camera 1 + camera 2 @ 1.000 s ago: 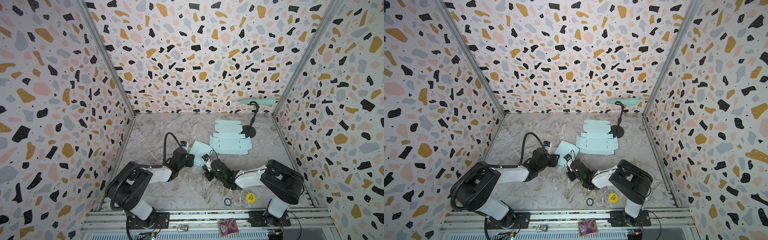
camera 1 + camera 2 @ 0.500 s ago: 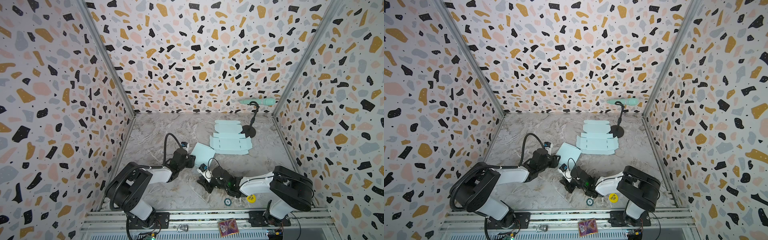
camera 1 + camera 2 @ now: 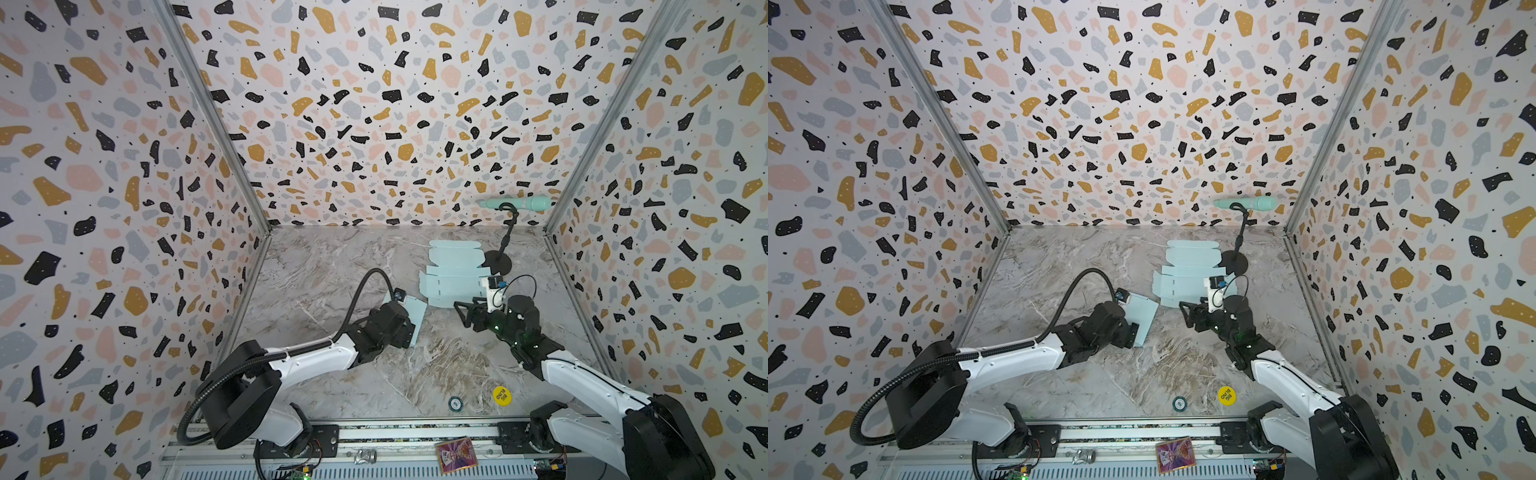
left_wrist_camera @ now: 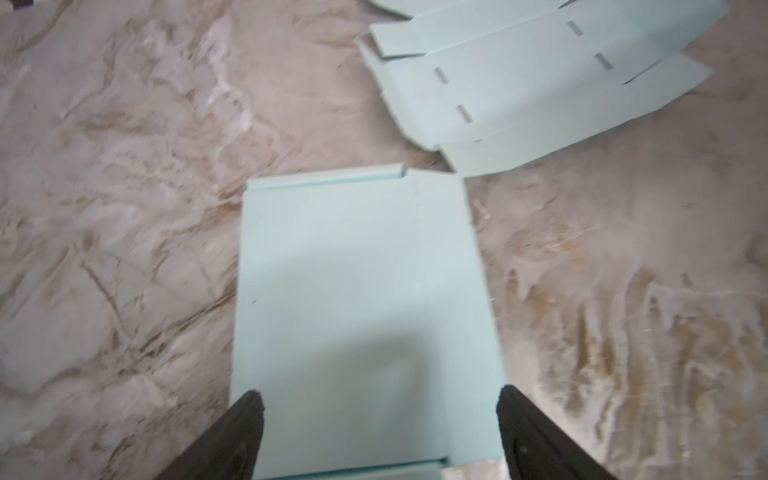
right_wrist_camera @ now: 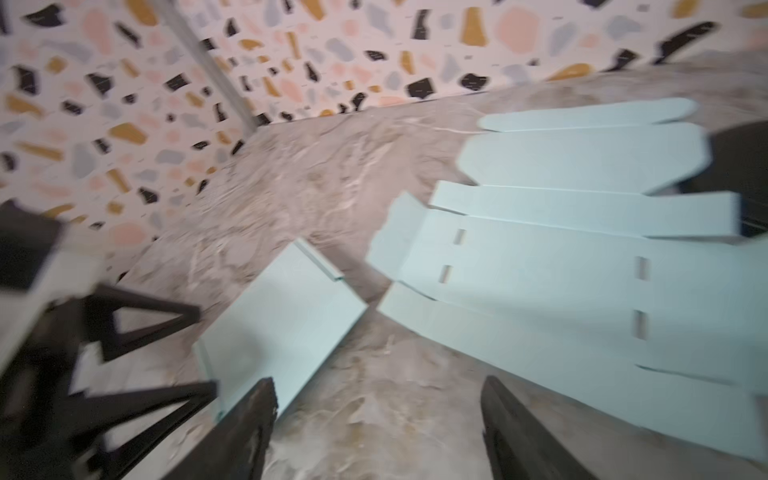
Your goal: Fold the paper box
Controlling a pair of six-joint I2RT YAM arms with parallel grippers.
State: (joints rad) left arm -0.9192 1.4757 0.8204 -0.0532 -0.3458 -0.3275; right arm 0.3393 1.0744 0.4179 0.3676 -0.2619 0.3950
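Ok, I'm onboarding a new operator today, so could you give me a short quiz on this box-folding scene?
1. True or false: the right gripper is open and holds nothing.
2. Which thing lies nearest the left gripper? A the folded box; B the microphone stand; C the flat blank.
3. What colour is the chip marked BIG BLIND?
Key: 1 true; 2 C; 3 yellow.

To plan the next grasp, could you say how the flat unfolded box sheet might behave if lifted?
The unfolded box sheet looks thin, with slits and creased panels, so it would probably flop at the folds. Lying flat on the smooth table, it likely slides when pushed.
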